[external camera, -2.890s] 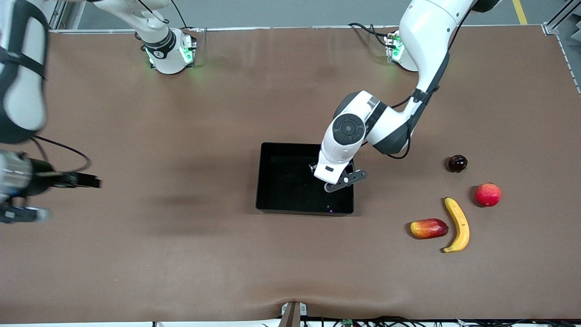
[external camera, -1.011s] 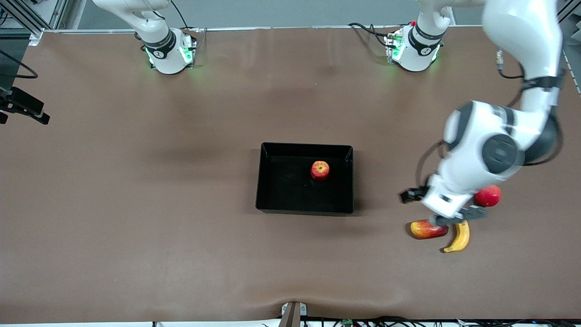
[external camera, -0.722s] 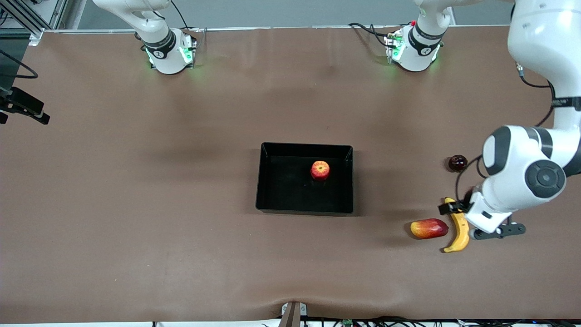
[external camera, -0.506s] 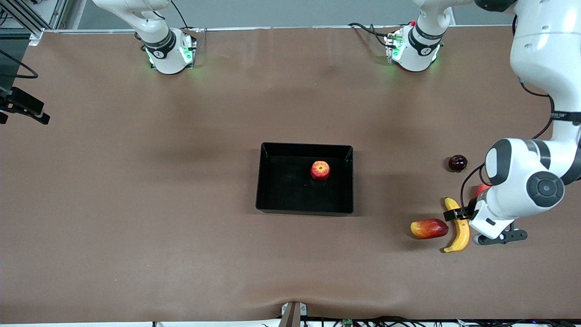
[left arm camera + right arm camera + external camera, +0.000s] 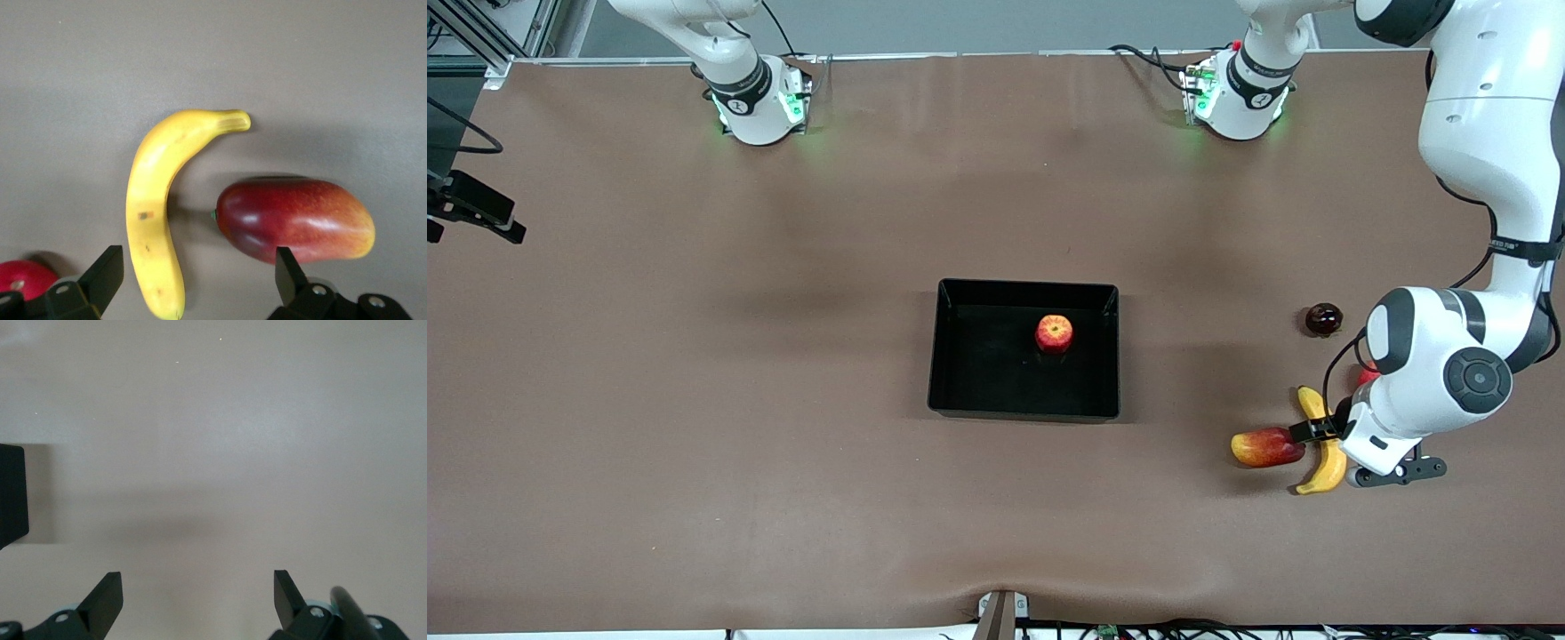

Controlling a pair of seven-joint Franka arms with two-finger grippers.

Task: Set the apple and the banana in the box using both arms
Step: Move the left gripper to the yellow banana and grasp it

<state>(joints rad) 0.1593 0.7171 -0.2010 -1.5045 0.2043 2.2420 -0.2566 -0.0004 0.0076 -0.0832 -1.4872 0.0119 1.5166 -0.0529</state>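
Observation:
The apple [image 5: 1054, 333] lies in the black box [image 5: 969, 391] at mid table. The banana [image 5: 1327, 462] lies toward the left arm's end of the table and shows whole in the left wrist view [image 5: 157, 207]. My left gripper [image 5: 1356, 452] hangs open and empty just over the banana's middle. In the left wrist view [image 5: 198, 267] one end of the banana lies between its fingers [image 5: 107, 267]. My right gripper [image 5: 198, 587] is open and empty over bare table. Its dark hand [image 5: 476, 212] shows at the right arm's end, waiting.
An oblong red-and-yellow fruit [image 5: 1267, 446] lies right beside the banana, close to one left finger in the left wrist view [image 5: 293, 217]. A red round fruit [image 5: 20, 280] is mostly hidden under the left arm. A small dark fruit [image 5: 1323, 319] lies farther from the front camera.
The left gripper let the apple go in the box, swung to the banana and settled over it. The right arm drew back to its end of the table.

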